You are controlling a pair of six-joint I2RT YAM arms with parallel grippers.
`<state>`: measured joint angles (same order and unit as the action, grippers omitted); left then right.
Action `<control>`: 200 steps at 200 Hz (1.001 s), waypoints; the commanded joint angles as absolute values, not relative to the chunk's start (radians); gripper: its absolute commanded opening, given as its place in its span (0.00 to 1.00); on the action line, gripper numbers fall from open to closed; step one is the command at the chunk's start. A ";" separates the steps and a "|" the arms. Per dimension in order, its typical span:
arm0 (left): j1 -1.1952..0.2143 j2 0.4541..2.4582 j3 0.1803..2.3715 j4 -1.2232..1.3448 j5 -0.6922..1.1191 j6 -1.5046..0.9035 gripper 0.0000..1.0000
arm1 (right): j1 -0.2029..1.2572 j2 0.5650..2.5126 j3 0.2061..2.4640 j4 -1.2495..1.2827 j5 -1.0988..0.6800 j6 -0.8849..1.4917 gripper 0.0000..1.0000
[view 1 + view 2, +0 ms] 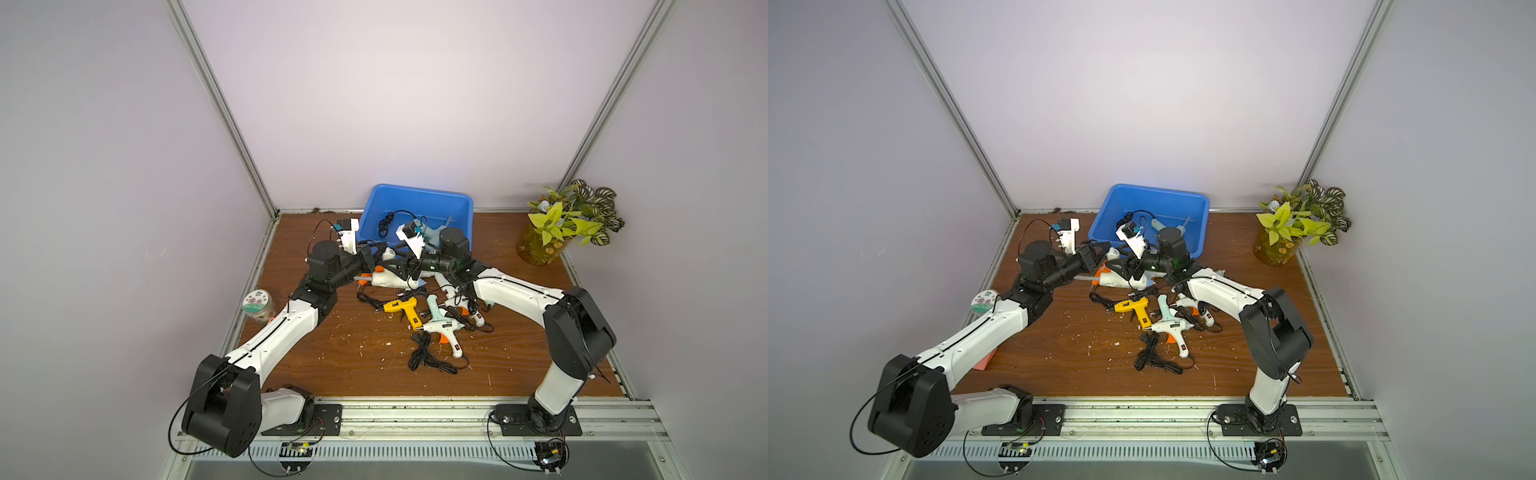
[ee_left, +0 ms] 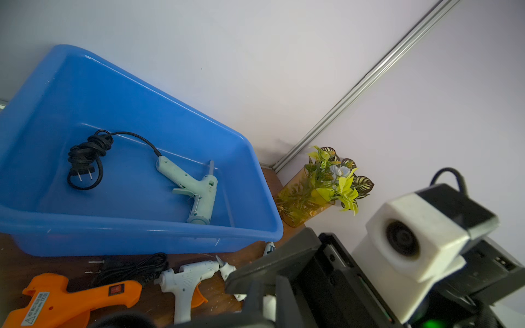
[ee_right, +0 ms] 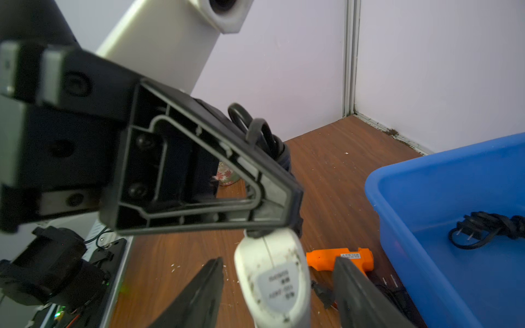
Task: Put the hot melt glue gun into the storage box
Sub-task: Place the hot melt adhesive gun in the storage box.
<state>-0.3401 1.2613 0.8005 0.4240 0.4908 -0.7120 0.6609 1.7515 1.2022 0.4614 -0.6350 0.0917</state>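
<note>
The storage box [image 1: 419, 199] sits at the back of the table [image 1: 332, 374], by the rear wall, with one glue gun [image 2: 199, 190] and its cord [image 2: 85, 153] lying inside. The plant vase [image 1: 540, 249] stands in the back right corner, and the jar [image 1: 259, 307] is at the left edge beside the left arm. Just in front of the box the left gripper [image 1: 1100, 254] and right gripper [image 3: 277, 264] meet, a gun handle [image 3: 272, 292] between the right one's jaws. Nearer the front, mid-table, lies a heap of glue guns [image 1: 440, 328], a loose cord [image 1: 428, 361] before it

- Illumination: bright, diffuse, overhead; faint shadows on the desk [image 1: 332, 365].
- Glare: white highlight on the far rim of the storage box [image 1: 436, 208].
- Focus: nearest hardware blurs in both wrist views.
</note>
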 commanded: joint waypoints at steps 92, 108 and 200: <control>-0.346 1.193 0.815 0.499 0.518 -0.704 0.36 | 0.661 1.714 1.199 0.501 -0.624 0.177 0.15; -0.347 1.163 0.809 0.487 0.516 -0.697 0.79 | 0.660 1.692 1.202 0.492 -0.589 0.187 0.09; -0.346 0.809 0.669 0.441 0.359 -0.596 1.00 | 0.637 1.593 1.355 0.479 -0.250 0.204 0.00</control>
